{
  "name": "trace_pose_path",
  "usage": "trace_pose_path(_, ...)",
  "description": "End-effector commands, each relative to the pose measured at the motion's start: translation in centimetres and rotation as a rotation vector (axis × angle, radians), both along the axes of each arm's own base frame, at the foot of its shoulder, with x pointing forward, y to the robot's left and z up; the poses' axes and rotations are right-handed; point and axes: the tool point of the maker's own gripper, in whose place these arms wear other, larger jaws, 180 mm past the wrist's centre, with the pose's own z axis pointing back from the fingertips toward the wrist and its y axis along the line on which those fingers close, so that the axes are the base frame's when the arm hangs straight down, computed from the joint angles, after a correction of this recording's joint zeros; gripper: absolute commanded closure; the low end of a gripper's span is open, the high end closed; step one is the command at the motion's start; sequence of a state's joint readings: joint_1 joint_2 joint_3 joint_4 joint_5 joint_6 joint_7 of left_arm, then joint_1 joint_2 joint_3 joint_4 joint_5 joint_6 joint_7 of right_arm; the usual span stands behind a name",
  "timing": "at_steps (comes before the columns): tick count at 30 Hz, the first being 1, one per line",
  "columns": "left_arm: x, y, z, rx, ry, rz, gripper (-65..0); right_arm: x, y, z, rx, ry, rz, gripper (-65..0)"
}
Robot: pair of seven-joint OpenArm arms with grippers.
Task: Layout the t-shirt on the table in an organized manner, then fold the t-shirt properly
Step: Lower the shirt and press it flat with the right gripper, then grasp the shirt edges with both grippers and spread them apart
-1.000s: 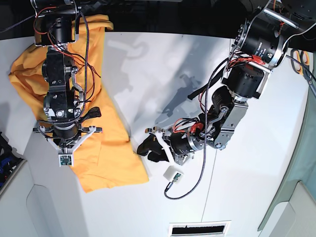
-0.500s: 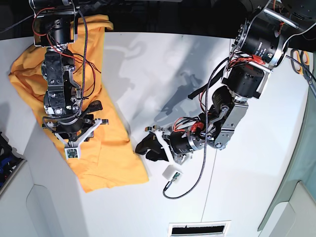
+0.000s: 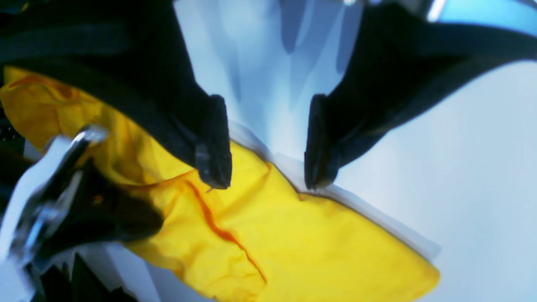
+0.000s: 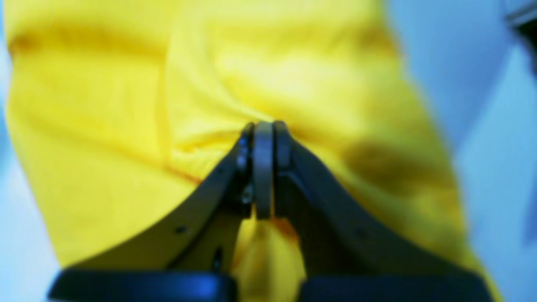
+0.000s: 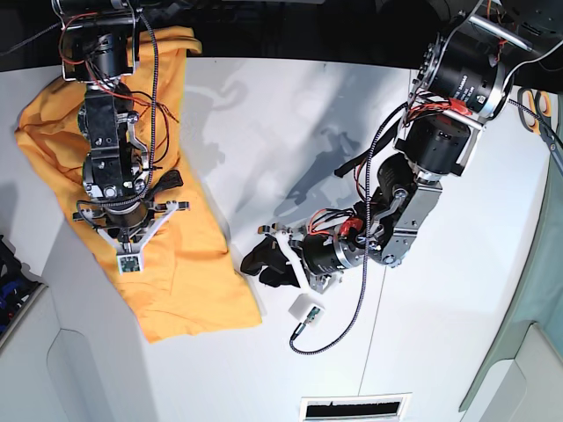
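Right hand pinched on the shirt, left hand waiting half open at its edge.

I see the bright orange cotton t-shirt (image 5: 167,255) bunched on the wide white tabletop (image 5: 290,123). My right hand (image 4: 263,138) is clamped on a fold near the shirt's middle; my left hand (image 3: 266,167) hovers half open beside the shirt's near edge. I judge I should grip that edge, then draw both hands apart, low and slow, to flatten it.

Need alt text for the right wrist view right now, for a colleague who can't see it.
The right claw is shut, its dark fingers pinching a bunched fold of the bright orange-yellow cotton t-shirt. The blurred shirt fills most of the frame, with the white table showing at the right edge.
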State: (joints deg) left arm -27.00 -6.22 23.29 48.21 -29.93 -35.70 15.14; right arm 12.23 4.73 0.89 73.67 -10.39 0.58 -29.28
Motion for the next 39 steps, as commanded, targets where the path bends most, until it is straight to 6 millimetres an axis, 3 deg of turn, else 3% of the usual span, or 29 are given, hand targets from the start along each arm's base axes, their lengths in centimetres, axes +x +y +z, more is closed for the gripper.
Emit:
trace_pose_path(1,1.3,-0.1,2.4,-0.038,-0.059,-0.009,-31.4,2.0,-0.4,3.2,-0.009,-0.098,-0.014,0.0)
trace_pose_path(4,1.0,0.4,2.4,-0.037,-0.064,-0.034,-31.4,3.0,-1.1,6.5,-0.042,-0.187,-0.023,0.0)
trace_pose_path(7,0.9,0.5,2.4,-0.036,-0.065,-0.045,-31.4,3.1,-3.1,8.2,-0.104,-0.214,-0.041,0.0)
trace_pose_path(13,1.0,0.9,3.0,-0.027,-0.088,-0.051,-31.4,1.9,-11.7,9.7,-0.213,-0.212,-0.205,0.0)
trace_pose_path(17,0.3,0.8,5.0,-0.032,-0.139,-0.082,-31.4,-0.6,-18.4,10.4,-0.219,-0.175,-0.385,0.0)
trace_pose_path(19,0.0,0.5,6.3,-0.049,-0.169,-0.096,-31.4,-1.5,-20.0,10.3,-0.147,-0.163,-0.439,0.0)
trace_pose_path(20,-0.2,0.4,6.9,-0.056,-0.183,-0.102,-31.4,-1.8,-20.3,10.0,-0.103,-0.151,-0.45,-2.0)
trace_pose_path(21,-0.4,0.2,7.3,-0.059,-0.193,-0.11,-31.4,-2.0,-20.3,9.8,-0.061,-0.145,-0.458,-13.0)
trace_pose_path(23,-0.7,-0.2,7.8,-0.06,-0.197,-0.124,-31.4,-2.0,-19.9,9.4,0.005,-0.136,-0.445,-34.3)
trace_pose_path(24,-0.7,-0.3,7.9,-0.063,-0.197,-0.125,-31.4,-2.1,-19.6,9.1,0.03,-0.13,-0.434,-39.8)
trace_pose_path(27,-0.7,-0.3,7.8,-0.065,-0.195,-0.125,-31.4,-2.3,-17.8,7.8,0.106,-0.097,-0.39,-40.9)
trace_pose_path(30,-0.7,-0.1,7.6,-0.05,-0.194,-0.127,-31.4,-2.9,-14.7,6.1,0.18,-0.063,-0.321,-40.9)
trace_pose_path(34,-0.2,0.4,7.4,-0.038,-0.183,-0.084,-31.4,-4.9,-8.5,4.1,0.31,-0.033,-0.21,-40.9)
trace_pose_path(39,0.4,0.8,7.2,-0.029,-0.175,-0.042,-31.4,-8.5,-2.1,3.6,0.365,-0.011,-0.107,-40.9)
